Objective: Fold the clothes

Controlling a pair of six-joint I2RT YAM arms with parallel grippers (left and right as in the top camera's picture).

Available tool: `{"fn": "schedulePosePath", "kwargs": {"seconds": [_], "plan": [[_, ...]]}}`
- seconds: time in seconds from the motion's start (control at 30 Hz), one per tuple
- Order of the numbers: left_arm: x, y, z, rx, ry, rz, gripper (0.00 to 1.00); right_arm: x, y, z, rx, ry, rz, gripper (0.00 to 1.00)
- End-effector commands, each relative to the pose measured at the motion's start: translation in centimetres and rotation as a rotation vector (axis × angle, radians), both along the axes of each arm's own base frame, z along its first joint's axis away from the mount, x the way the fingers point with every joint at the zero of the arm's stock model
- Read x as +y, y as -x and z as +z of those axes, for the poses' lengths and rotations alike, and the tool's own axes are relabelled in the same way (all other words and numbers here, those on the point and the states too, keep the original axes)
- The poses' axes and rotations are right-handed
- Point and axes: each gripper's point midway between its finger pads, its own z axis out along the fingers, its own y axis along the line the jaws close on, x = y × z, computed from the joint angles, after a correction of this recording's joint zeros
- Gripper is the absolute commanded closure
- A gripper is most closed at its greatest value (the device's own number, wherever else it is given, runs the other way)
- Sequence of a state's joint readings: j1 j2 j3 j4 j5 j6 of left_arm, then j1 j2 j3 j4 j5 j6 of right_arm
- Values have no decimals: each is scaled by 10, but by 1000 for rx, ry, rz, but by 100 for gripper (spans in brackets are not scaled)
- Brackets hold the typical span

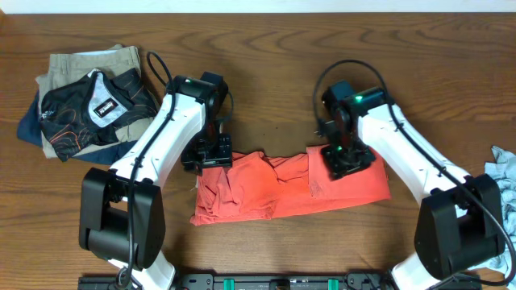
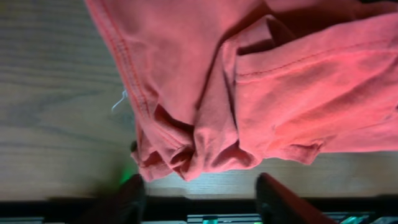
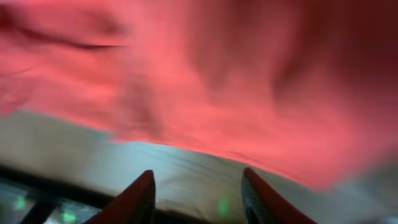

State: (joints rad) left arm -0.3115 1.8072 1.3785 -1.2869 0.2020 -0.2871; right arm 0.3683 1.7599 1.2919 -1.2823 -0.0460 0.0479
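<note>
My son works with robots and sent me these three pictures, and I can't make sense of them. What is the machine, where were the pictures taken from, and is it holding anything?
Two white robot arms work at a wooden table. The wide picture looks down from above; the two close-ups come from cameras on each arm's wrist. The left gripper and right gripper both hang over a coral-red T-shirt, folded into a long band. Their jaws stand apart with nothing between them, so neither holds the shirt. At the far left lies a pile of other clothes, and a blue cloth shows at the right edge.
</note>
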Motion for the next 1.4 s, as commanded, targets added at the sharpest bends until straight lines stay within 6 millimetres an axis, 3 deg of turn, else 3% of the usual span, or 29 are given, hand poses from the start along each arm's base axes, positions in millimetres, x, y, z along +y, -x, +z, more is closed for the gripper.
{"fn": "schedulePosePath", "kwargs": {"seconds": [0.0, 0.13, 0.33, 0.6, 0.73, 0.8, 0.83, 1.03, 1.27, 1.37], "plan": [[14, 6, -4, 14, -78, -4, 32, -54, -12, 5, -84, 257, -184, 54], [22, 20, -16, 60, -113, 7, 28, -69, -14, 5, -77, 268, -239, 53], [26, 33, -54, 57, -111, 7, 25, -84, -15, 5, -63, 261, -305, 53], [26, 38, -97, -4, -82, 12, 25, -88, -15, 5, -59, 262, -318, 53], [12, 39, -107, -20, 3, 30, 50, -88, -15, 5, -59, 262, -318, 54], [9, 39, -110, -25, 25, 34, 79, -88, -15, 5, -59, 263, -320, 55], [9, 39, -110, -26, 25, 33, 92, -89, -15, 5, -59, 263, -323, 55], [23, 27, -101, -38, -17, 56, 94, -110, -17, 7, -66, 288, -379, 59], [92, -12, -46, -66, -201, 194, 94, -150, -18, 18, -99, 292, -488, 57], [108, -28, -18, -88, -208, 254, 94, -160, -15, 19, -93, 278, -522, 57]]}}
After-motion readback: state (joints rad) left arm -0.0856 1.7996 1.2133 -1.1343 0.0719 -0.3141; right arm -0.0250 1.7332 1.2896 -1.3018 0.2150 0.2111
